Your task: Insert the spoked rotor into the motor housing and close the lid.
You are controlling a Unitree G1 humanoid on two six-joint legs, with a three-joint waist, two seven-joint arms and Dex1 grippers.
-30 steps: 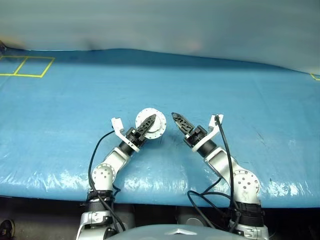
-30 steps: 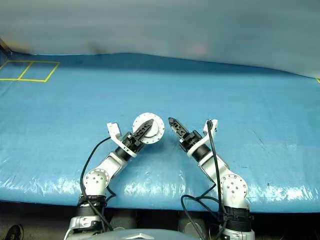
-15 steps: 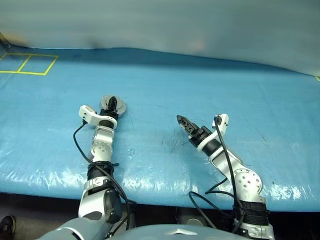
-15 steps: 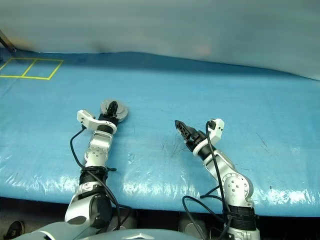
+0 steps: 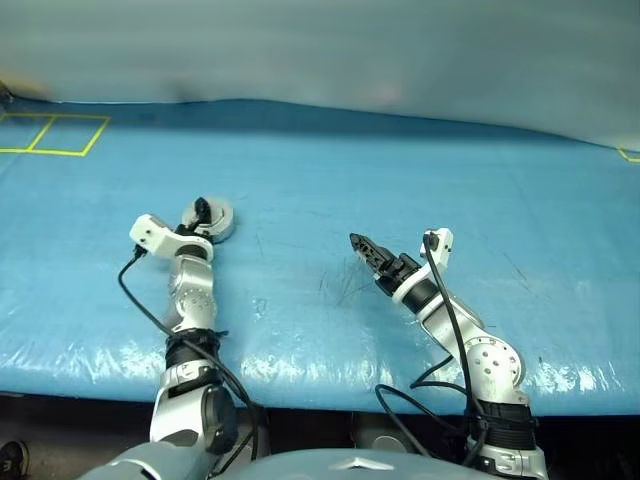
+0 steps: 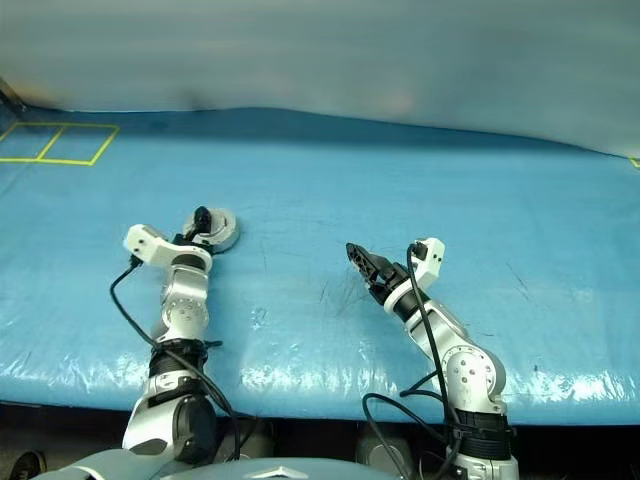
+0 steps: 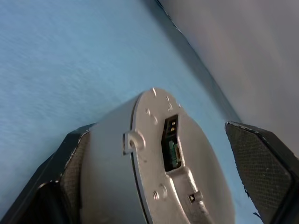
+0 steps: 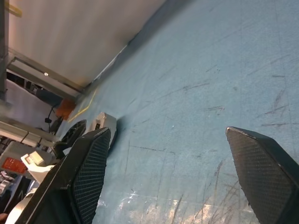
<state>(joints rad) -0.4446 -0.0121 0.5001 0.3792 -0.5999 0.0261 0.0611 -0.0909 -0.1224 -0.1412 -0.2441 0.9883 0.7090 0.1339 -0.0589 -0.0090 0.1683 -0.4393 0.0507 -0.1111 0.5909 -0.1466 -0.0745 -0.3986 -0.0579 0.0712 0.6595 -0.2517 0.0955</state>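
Left hand (image 5: 203, 212) level, fingers spread around closed motor housing (image 7: 154, 172).

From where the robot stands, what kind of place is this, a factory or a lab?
Probably a robot test bench or lab rather than a factory. A wide table covered in blue sheeting, with yellow taped squares at one corner, carries just one grey motor housing; a plain pale wall stands behind.

motor housing (image 7: 154, 177): lower part cut off by bottom frame edge in left wrist view
housing interior: mostly hidden, green circuit board visible through slot in grey outer face
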